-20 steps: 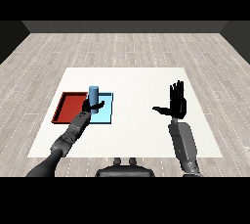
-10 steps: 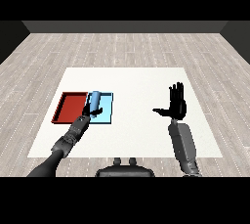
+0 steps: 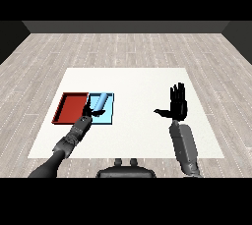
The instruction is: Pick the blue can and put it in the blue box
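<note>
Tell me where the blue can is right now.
In the head view, the blue can lies tilted in the light blue tray, left of centre, just right of the red tray and just beyond the left hand.

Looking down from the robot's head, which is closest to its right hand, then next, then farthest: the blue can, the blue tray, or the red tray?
From the right hand:
1. Blue tray, its near edge is closest.
2. Blue can, lying tilted in that tray.
3. Red tray, far left.

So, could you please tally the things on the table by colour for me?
Red: 1, the red tray
Blue: 2, the light blue tray and the blue can lying in it
Total: 3
</note>
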